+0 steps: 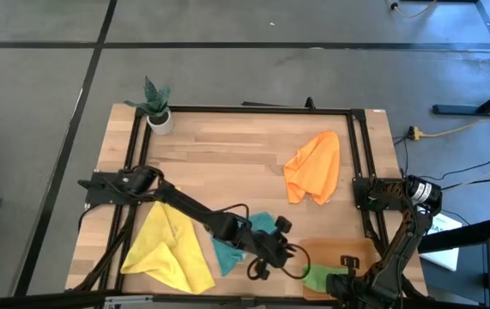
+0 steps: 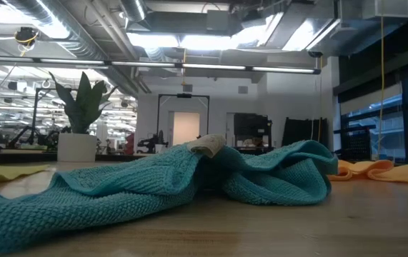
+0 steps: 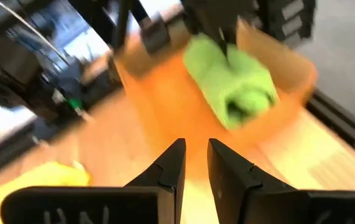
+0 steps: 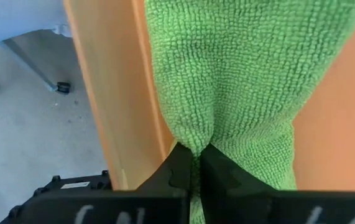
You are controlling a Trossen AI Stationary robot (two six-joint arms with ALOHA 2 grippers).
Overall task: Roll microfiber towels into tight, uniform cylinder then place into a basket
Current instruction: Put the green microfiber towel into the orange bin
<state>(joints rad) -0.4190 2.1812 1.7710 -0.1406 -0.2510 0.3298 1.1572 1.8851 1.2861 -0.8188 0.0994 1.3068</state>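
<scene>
Right wrist view tells the story: the right tool (image 4: 195,163) is pinched tight on a fold of the green towel (image 4: 239,81), which hangs rolled against the orange-brown wall of the basket (image 4: 112,93), and that grip looks meant to keep the roll from springing loose as it settles inside. From above, the basket (image 1: 356,251) sits at the counter's (image 1: 227,154) near edge, with the green roll (image 1: 322,276) at the basket's left side. Just left of the basket, the left tool (image 1: 296,257) hangs with its fingers narrowly apart and nothing between them; its own camera looks straight at the green cylinder (image 3: 230,78) lying in the basket (image 3: 289,68), as if backing off from a handover. Three cloths wait their turn: the teal towel (image 1: 236,240) crumpled just left of the basket under the left arm, the yellow towel (image 1: 169,249) farther left, and the orange towel (image 1: 313,167) well beyond the basket toward the far side. A small potted plant (image 1: 157,107) stands far off at the far-left corner, out of the work. My read: one down, three to roll.
</scene>
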